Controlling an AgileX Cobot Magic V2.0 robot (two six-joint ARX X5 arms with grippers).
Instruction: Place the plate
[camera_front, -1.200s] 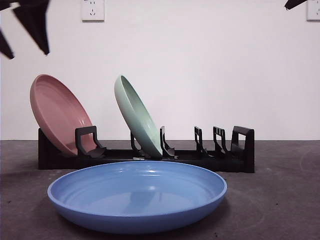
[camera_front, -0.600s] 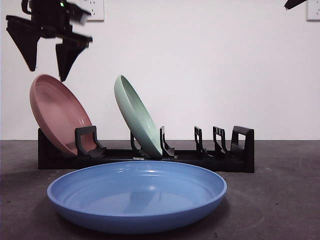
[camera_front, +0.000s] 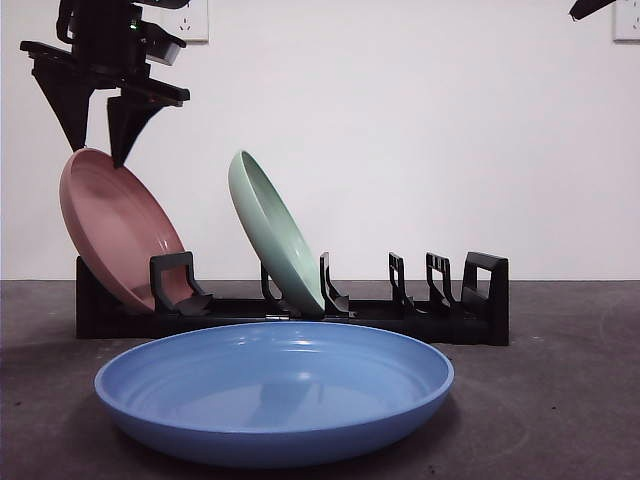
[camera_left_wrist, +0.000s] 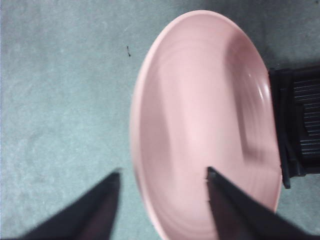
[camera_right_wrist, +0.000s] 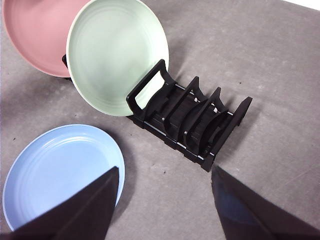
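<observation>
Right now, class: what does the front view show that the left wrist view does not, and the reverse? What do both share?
Only the front view shows the blue plate lying flat on the table, the green plate standing in the black rack, the wall socket and the whole left hand from outside. Only the left wrist view shows the pink plate's full face from above, its rim between the open jaws, untouched. Both share the pink plate, the rack's end and the table.
</observation>
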